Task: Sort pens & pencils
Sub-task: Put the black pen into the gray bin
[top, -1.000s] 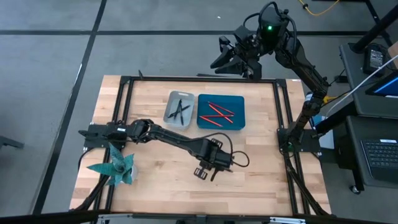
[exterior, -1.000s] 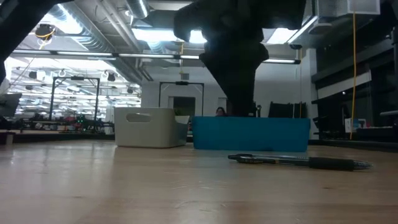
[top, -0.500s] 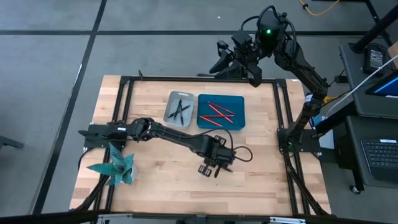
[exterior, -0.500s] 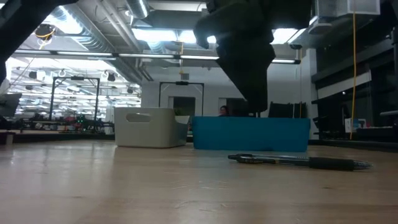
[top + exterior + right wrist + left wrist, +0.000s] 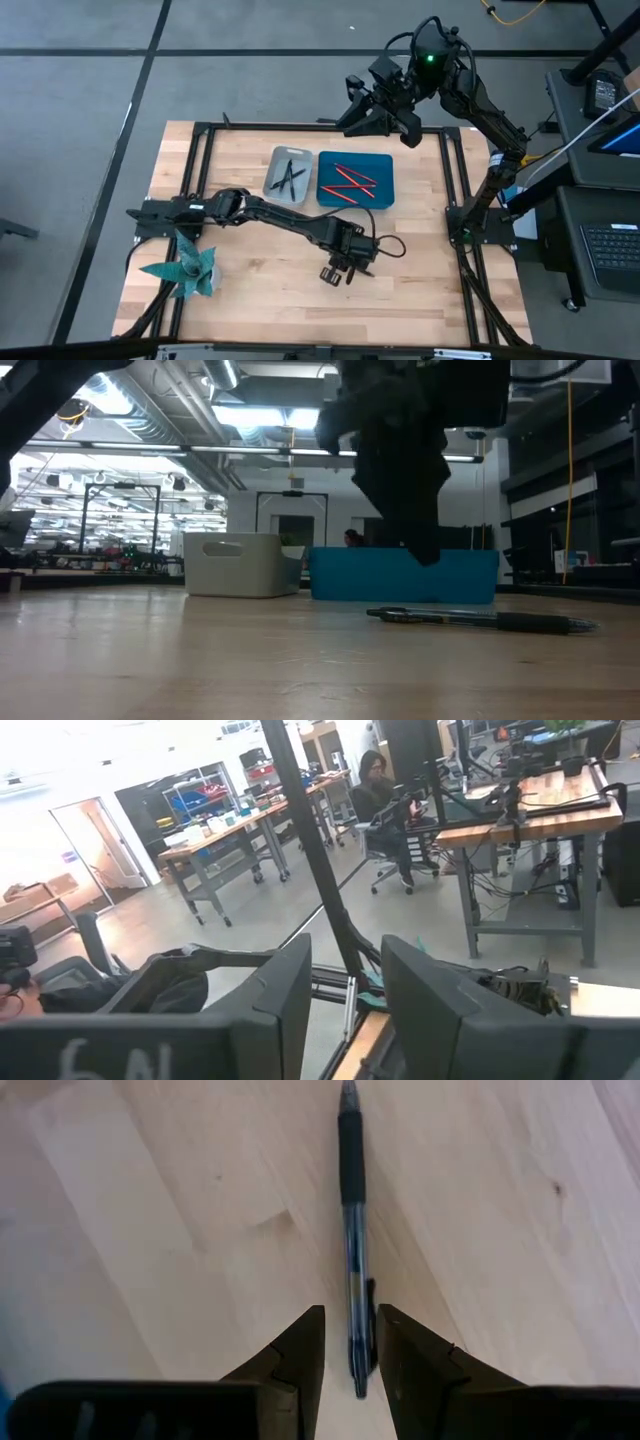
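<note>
A: Since a second ago the left pincer point(image 5: 335, 274) has slid across the desk point(image 5: 250, 290) toward three o'clock and dropped lower in the low view; the right pincer point(image 5: 375, 112) has shifted a little beyond the far edge, near twelve o'clock.

B: And the pen point(image 5: 352, 1240)?

A: It lies flat on the bare wood near the front, around five o'clock from the grey bin point(image 5: 288, 178) and the blue tray point(image 5: 355, 180). Its long axis runs straight ahead of the left pincer, one end below the fingers point(image 5: 300, 1350).

B: Closed on it?

A: No, they stand apart, still above it. The right pincer's fingers are parted too, holding nothing. The left arm is nearer.
</note>
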Available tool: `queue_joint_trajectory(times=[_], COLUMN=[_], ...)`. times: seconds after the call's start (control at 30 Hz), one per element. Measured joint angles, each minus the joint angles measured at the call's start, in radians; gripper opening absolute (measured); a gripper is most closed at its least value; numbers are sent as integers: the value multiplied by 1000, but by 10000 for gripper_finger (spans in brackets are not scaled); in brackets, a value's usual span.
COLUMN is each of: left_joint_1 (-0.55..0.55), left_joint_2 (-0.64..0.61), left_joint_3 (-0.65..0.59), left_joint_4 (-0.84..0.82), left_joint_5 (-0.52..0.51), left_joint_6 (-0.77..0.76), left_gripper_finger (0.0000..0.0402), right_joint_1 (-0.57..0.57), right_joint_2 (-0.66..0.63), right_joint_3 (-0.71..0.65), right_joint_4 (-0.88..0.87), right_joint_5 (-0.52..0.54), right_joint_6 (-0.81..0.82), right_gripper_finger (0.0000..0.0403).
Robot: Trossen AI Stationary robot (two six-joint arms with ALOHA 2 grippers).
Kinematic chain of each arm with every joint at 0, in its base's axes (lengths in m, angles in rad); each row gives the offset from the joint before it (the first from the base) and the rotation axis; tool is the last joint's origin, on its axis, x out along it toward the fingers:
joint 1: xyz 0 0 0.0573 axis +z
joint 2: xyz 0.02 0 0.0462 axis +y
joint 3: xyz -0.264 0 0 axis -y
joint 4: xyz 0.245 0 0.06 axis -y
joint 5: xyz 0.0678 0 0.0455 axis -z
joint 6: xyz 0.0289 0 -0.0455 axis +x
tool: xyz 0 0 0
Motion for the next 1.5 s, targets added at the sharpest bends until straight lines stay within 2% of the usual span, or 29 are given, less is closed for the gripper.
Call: queue_joint_trajectory(times=[0.23, 0.87, 1.07, 1.5], left_joint_1=[11, 17, 17, 18], left_joint_2=[8, 6, 20, 51], left_joint_3=[-72, -74, -74, -73], left_joint_4=[44, 87, 107, 114], left_joint_5=[32, 43, 88, 117], left_joint_6=[-3, 21, 16, 12], left_gripper_finger=[87, 87, 87, 87], right_joint_1=[5, 4, 4, 4], right_joint_2=[0, 0, 0, 0], right_joint_3=[0, 0, 0, 0], right_joint_4=[0, 0, 0, 0], right_joint_5=[25, 29, 29, 29], right_joint_6=[-7, -26, -27, -27], right_gripper_finger=[124, 124, 124, 124])
